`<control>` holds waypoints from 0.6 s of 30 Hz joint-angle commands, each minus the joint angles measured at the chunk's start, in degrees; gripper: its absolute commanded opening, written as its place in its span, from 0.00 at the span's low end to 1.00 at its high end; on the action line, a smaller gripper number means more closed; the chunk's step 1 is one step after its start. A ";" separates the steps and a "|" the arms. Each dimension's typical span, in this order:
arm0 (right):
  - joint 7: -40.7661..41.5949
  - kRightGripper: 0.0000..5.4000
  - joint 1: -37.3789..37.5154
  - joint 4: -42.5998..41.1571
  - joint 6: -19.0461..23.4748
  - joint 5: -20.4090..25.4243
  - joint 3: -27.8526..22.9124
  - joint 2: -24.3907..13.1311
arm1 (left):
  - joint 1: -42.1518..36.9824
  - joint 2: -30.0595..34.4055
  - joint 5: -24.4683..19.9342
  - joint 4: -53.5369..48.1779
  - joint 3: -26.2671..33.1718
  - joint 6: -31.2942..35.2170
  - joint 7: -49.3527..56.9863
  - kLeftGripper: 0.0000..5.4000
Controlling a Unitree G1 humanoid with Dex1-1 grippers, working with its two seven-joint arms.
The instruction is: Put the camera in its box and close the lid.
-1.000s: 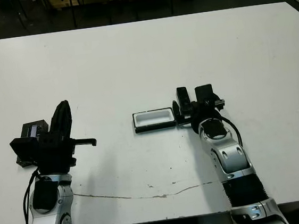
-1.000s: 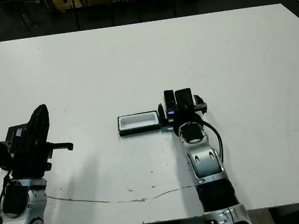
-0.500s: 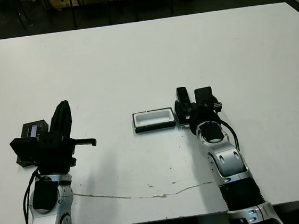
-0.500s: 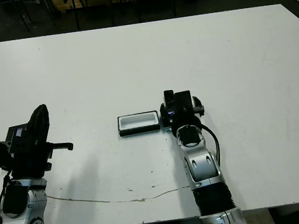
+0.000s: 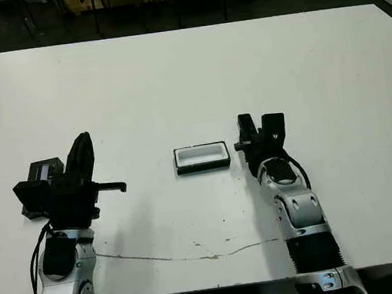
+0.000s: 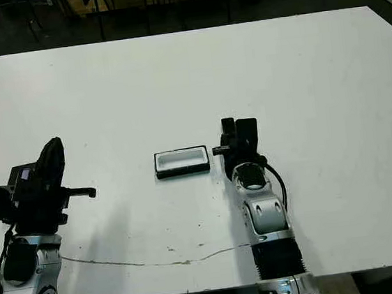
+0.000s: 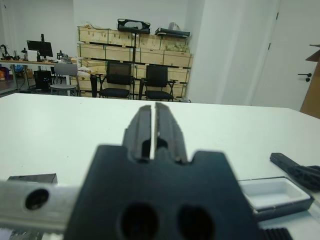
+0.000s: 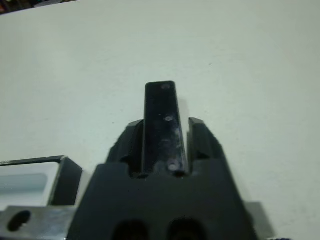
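Note:
The box point(image 5: 201, 157) lies open at mid-table, its white lining bare. Just off its right end, a small gap away, my right gripper point(image 5: 259, 132) is shut on the camera point(image 8: 161, 120), a slim black bar that sticks out between the fingers. A corner of the box point(image 8: 66, 176) shows beside it in the right wrist view. The lid point(image 5: 43, 170) rests at the table's left, close beside my left gripper point(image 5: 82, 145), which hangs above the table with its fingers point(image 7: 165, 120) shut on nothing.
The white table point(image 5: 188, 70) stretches wide beyond both arms. A thin dark crack line point(image 5: 193, 254) runs along its near side. Chairs and stacked wooden crates point(image 7: 130, 55) stand well beyond the far edge.
My right gripper, with the camera in it, has drawn a little to the right, away from the box's right end. The left arm, box and lid have stayed put.

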 commanded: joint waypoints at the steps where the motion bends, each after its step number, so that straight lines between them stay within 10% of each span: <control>1: 1.43 0.15 1.80 2.83 4.78 1.41 -0.41 -0.85 | 0.98 0.43 0.38 -0.08 0.12 1.02 0.42 0.00; 18: -0.54 0.15 3.48 1.04 2.32 -0.01 0.64 -1.70 | 0.99 0.48 0.24 0.42 0.05 0.50 -0.01 0.00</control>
